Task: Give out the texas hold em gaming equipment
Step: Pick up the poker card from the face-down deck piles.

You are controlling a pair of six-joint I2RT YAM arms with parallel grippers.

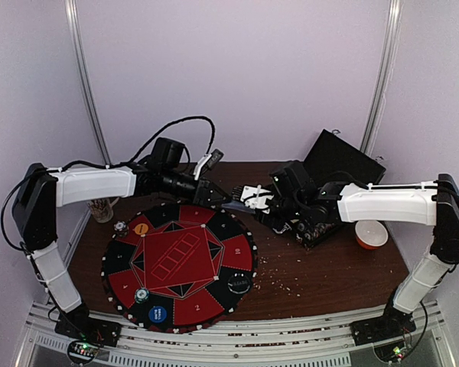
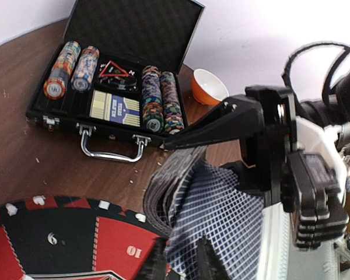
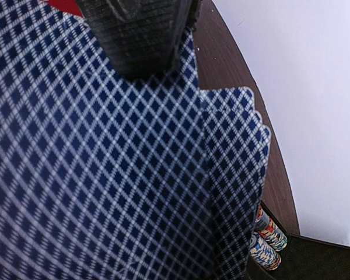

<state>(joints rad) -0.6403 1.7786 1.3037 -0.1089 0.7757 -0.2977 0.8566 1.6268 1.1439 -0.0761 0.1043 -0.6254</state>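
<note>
Left wrist view: right gripper [image 1: 250, 197] clamps the splayed cards [image 2: 213, 213] (thin, slick, bendy) at the mat's [image 1: 168, 264] one o'clock. Left gripper [image 2: 178, 262] straddles one card, grip unclear; pinch edges lightly.

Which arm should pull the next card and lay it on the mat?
Probably left. The right gripper clamps the fanned playing cards, while the left gripper sits at their edge, beside the mat.
</note>
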